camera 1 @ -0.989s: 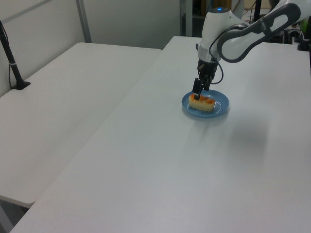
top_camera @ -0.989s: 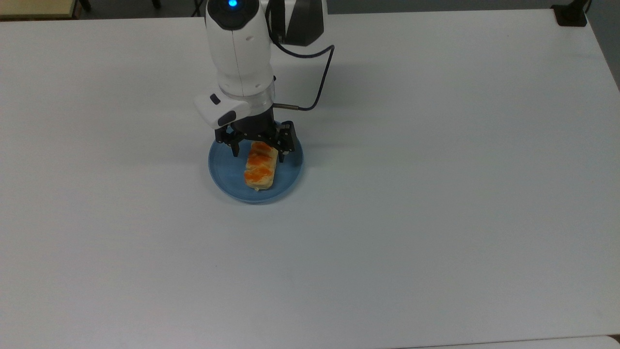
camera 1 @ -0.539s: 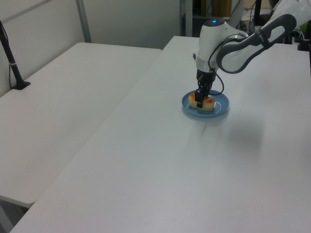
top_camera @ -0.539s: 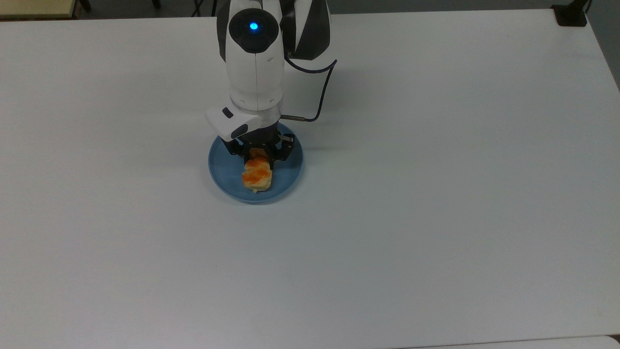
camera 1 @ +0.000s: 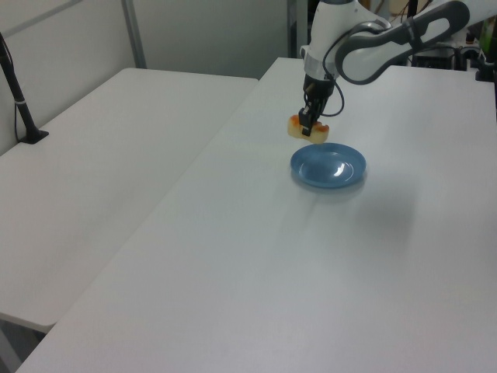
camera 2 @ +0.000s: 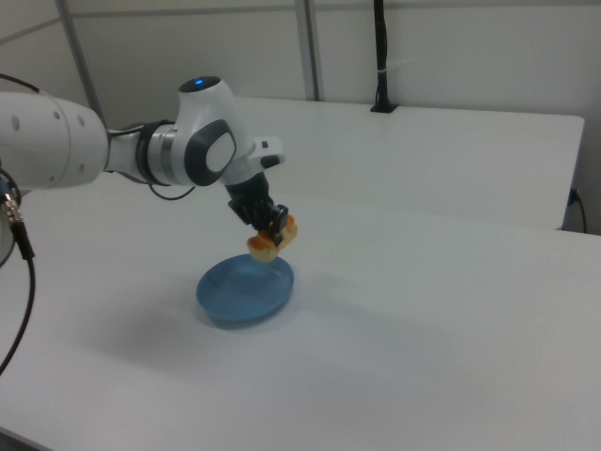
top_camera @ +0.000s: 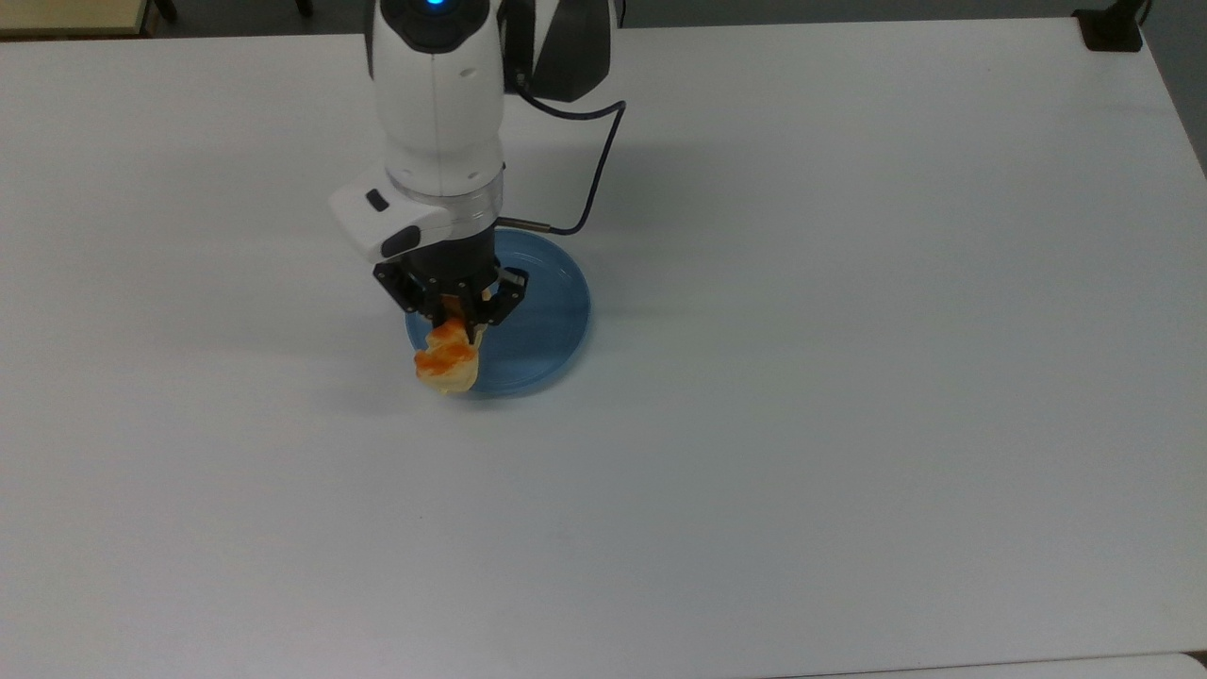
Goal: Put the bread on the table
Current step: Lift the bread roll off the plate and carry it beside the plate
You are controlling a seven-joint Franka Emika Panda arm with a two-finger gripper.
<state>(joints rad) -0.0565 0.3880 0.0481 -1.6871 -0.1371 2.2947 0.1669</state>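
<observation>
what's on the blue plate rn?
Nothing on the blue plate: its dish is bare in the left view. The pincer holds the bread lifted above it. In the top view the arm covers the plate's far rim.

— What sort of place?
— A lab or test room, clearly. Plain white table (camera 1: 256, 256), second white table (camera 1: 101, 155) beside, grey partition walls (camera 2: 423, 56), black camera post (camera 2: 379, 56) clamped at the edge, loose cable (camera 2: 19, 282), cluttered equipment behind (camera 1: 458, 39).
</observation>
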